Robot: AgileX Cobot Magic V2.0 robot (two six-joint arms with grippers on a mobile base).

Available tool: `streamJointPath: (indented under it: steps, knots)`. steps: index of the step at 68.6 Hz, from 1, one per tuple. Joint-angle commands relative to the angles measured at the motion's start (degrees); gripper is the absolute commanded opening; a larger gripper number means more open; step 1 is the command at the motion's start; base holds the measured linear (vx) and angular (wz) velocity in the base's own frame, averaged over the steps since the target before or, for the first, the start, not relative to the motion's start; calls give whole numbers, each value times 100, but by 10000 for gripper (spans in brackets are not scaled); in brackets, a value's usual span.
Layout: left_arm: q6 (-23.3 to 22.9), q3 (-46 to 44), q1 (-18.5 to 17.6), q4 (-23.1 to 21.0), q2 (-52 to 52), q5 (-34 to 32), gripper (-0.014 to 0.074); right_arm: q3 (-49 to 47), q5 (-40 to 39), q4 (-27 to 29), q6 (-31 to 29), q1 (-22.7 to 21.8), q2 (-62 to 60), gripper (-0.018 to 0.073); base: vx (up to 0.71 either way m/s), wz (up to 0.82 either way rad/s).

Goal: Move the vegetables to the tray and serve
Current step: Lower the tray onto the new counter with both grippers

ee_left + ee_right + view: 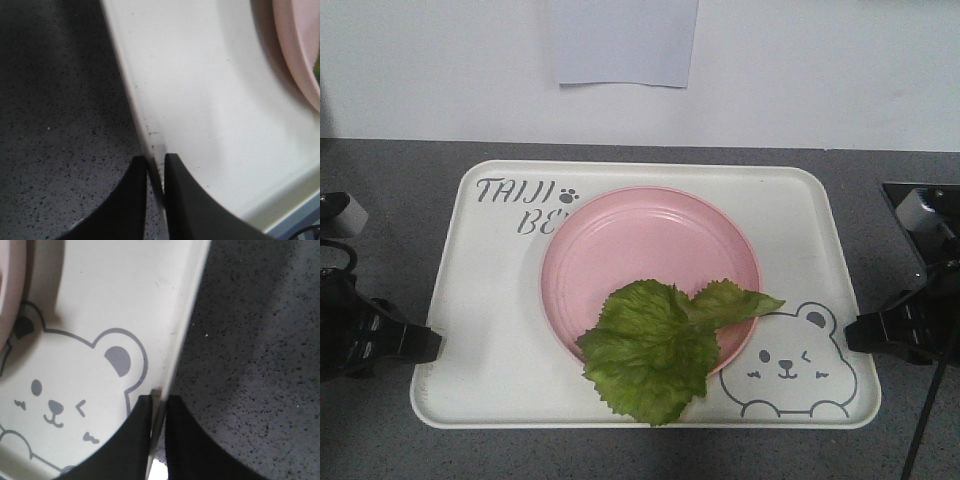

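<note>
The cream-white tray [490, 300] with grey lettering and a winking bear drawing is held up above the grey speckled counter. A pink plate [640, 250] sits on it. The green frilly vegetables [655, 350] lie half on the plate's near rim, half on the tray. My left gripper [430, 345] is shut on the tray's left rim [150, 135]; in the left wrist view its gripper [156, 162] pinches the edge. My right gripper [855, 332] is shut on the tray's right rim [175, 340], next to the bear's ear; the right wrist view shows the gripper [158, 401] clamping it.
A white wall with a taped paper sheet [625, 40] runs behind the counter. Grey counter [380, 200] shows around the tray on all sides. A dark fixture [920, 200] sits at the right edge.
</note>
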Motion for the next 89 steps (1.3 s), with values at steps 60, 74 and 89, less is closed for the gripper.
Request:
streamJointPath:
  steps: [60, 74, 89]
  knots:
    - [154, -300, -63, -319, 281, -405, -6, -153, 30, 582, 53, 39, 170, -6, 0, 0]
    - [154, -745, -63, -297, 1019, -398, -6, -462, 59, 561, 102, 39, 798, -6, 0, 0]
    - [154, -870, -63, -215, 1645, -505, -6, -1064, 340, 518, 249, 39, 1579, -6, 0, 0]
